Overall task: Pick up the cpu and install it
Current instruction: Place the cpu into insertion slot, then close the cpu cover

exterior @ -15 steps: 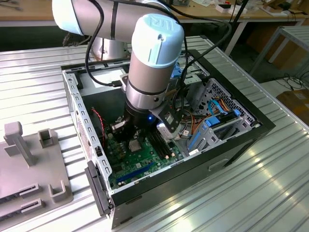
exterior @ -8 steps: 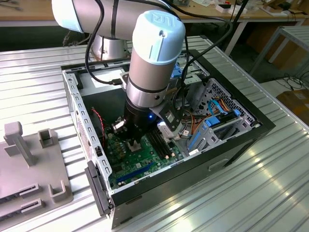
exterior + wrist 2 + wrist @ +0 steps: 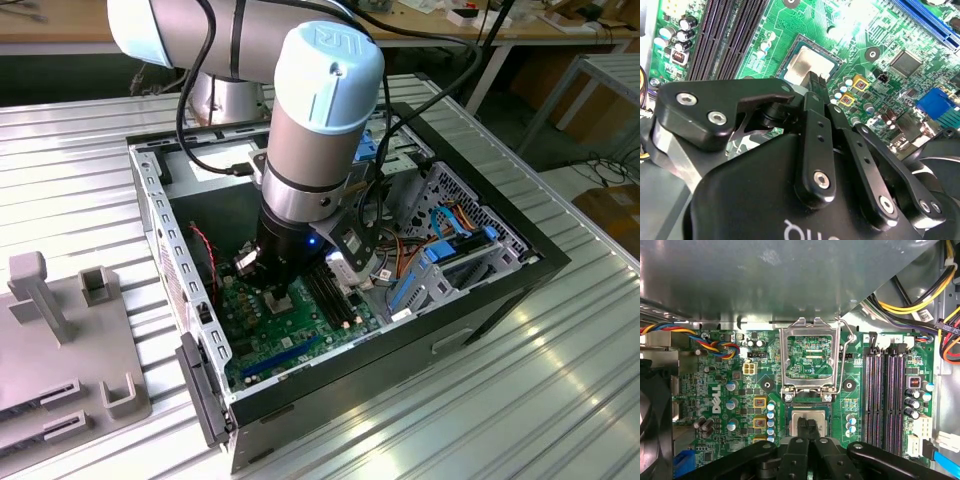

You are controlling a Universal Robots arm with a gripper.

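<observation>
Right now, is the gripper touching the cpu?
Cannot tell. In both wrist views the gripper overlaps part of the cpu, so neither contact nor a gap shows plainly.

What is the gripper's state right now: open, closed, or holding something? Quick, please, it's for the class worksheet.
Gripper: closed, fingertips together right over the cpu, not clamped around it.

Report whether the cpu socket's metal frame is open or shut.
Open: the socket frame is flipped back, and the cpu lies uncovered beside its hinge.
</observation>
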